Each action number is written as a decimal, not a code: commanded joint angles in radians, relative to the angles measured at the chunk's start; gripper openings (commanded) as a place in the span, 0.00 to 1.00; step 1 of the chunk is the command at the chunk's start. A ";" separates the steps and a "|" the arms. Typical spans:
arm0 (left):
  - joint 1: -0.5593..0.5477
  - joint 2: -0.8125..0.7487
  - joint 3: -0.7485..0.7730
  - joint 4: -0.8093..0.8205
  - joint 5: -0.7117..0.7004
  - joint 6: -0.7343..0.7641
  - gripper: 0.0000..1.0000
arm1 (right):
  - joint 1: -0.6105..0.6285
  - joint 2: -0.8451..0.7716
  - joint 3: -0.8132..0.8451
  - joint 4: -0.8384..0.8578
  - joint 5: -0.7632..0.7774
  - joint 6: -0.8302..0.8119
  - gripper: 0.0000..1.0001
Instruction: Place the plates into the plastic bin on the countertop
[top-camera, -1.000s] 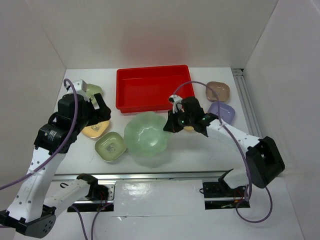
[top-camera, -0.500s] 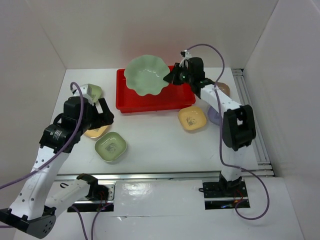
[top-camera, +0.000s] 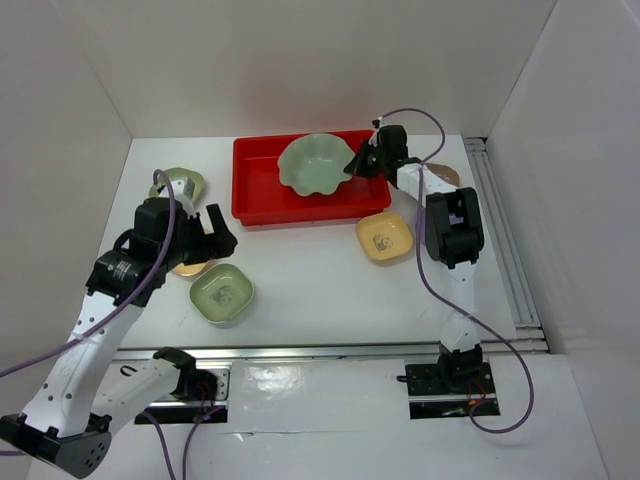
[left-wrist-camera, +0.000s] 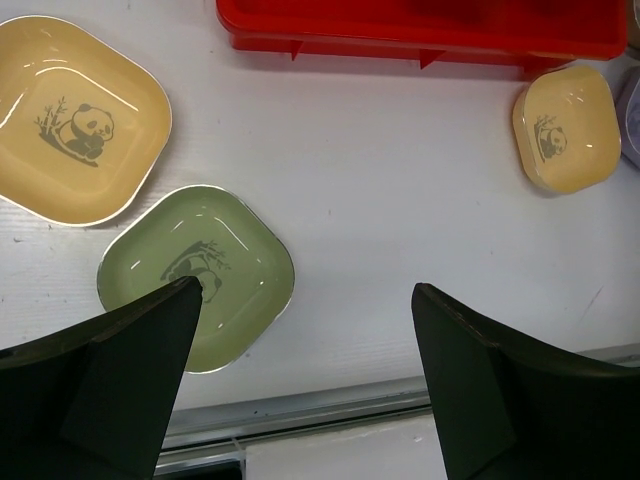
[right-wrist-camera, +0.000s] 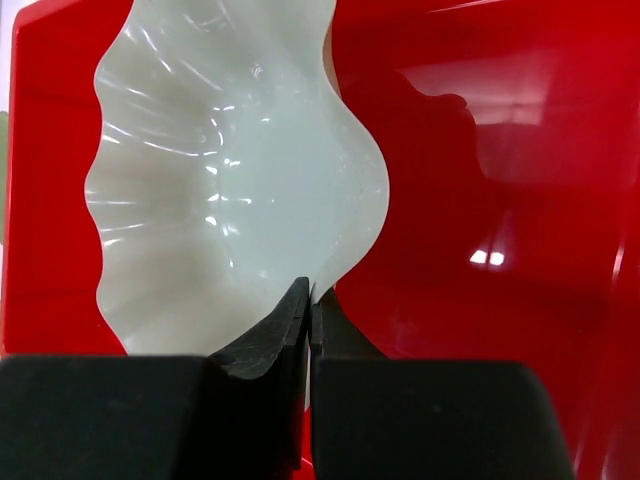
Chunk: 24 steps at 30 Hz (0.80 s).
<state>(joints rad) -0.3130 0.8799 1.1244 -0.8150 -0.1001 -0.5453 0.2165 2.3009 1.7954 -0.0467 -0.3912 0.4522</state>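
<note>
Scalloped plate (top-camera: 315, 165), pale green, was over the middle-to-right part of the red bin (top-camera: 243, 190), within its rim. The bin stood at the far side of the countertop (top-camera: 320, 290) with its long axis running left to right. The dish lay directly to the left of the right gripper (top-camera: 354, 166), and the wrist view showed that gripper (right-wrist-camera: 308, 296) pinched fully closed on the thin near-right edge of the plate. A shadow on the red floor suggested the dish was tilted or slightly raised, but contact with the bin could not be confirmed. In my judgement the coming move turned on this point: the plate was already inside the bin's outline, so only lowering and letting go were needed. The left gripper (left-wrist-camera: 307, 290) was spread to its widest and held nothing, hovering above the green plate (left-wrist-camera: 195, 275), which sat on the countertop near the left arm. The left yellow plate (left-wrist-camera: 75, 115) lay just beside it, while the right yellow plate (top-camera: 384, 236) lay just in front of the bin's right end, nearer the right arm
</note>
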 joint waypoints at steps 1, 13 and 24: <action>-0.005 -0.016 -0.005 0.043 0.028 0.027 1.00 | -0.002 -0.017 0.075 -0.010 -0.006 -0.015 0.00; -0.005 -0.007 -0.014 0.053 0.046 0.027 1.00 | 0.020 -0.017 0.075 -0.061 -0.074 -0.064 0.38; -0.005 -0.007 -0.032 0.073 0.109 0.018 1.00 | 0.020 -0.207 -0.027 -0.096 -0.067 -0.084 0.87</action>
<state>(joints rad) -0.3130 0.8795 1.0901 -0.7887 -0.0345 -0.5457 0.2295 2.2181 1.7653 -0.1291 -0.4450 0.3935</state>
